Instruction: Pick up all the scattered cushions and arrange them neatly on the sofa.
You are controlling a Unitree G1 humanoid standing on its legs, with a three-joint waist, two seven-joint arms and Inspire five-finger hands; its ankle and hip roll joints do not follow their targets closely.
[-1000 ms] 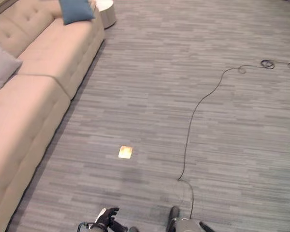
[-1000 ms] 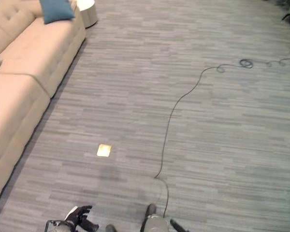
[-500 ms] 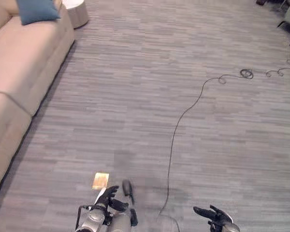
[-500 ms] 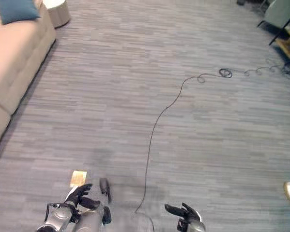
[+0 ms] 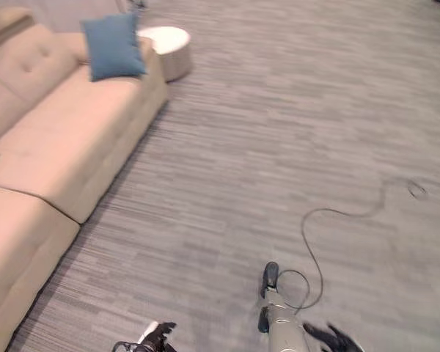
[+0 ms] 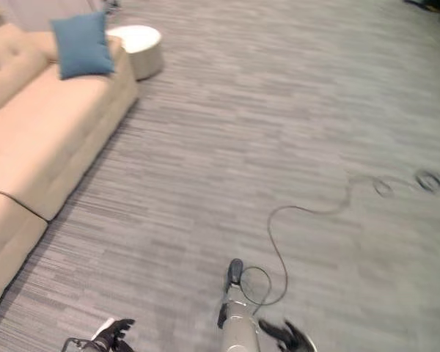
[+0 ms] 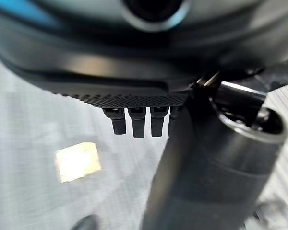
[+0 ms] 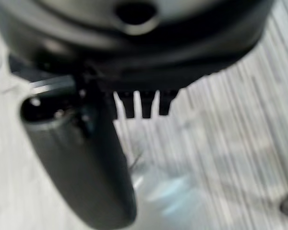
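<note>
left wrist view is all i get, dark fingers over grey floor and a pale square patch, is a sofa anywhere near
Observer: Yes. A beige sofa runs along the robot's left in the left eye view.
Operator: any cushion on it
Observer: One blue cushion leans against the armrest at the sofa's far end.
Operator: what's past that end
Observer: A low round white table stands on the floor just beyond the sofa arm.
Operator: is my left hand holding anything
Observer: No. The left hand is low at the frame's bottom edge, holding nothing.
</note>
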